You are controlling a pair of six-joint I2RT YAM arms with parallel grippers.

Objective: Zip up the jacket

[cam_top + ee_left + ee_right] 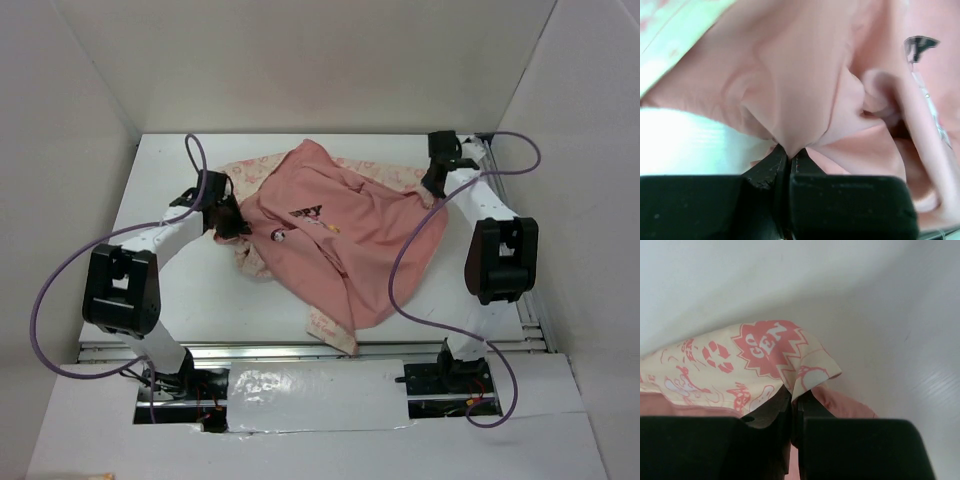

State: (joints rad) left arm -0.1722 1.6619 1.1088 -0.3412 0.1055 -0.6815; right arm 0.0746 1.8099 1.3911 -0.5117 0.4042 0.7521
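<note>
The jacket (340,235) lay bunched up in the middle of the white table (180,300), reaching toward the back. Most of what showed was its plain pink side. The printed side peeked out along the back edge, on the left side, and at the near tip. That tip came close to the table's front edge.

The left gripper (225,222) was at the jacket's left edge. Its two fingers were squeezed together, and a fold of plain pink cloth was pinched between the tips. The cloth pulled up into a little tent there.

The right gripper (432,185) was at the jacket's back right corner. Its fingers were squeezed together too, and they pinched the edge of a printed flap.

There was bare table on the near left, between the jacket and the left arm (125,285). There was more bare table on the near right. Only a thin strip of table showed behind the jacket, in front of the back wall (320,60). White walls also stood on the left and right.

The right arm (500,255) was close to the table's right edge. A purple cable (400,260) from it crossed over the jacket's right side.
</note>
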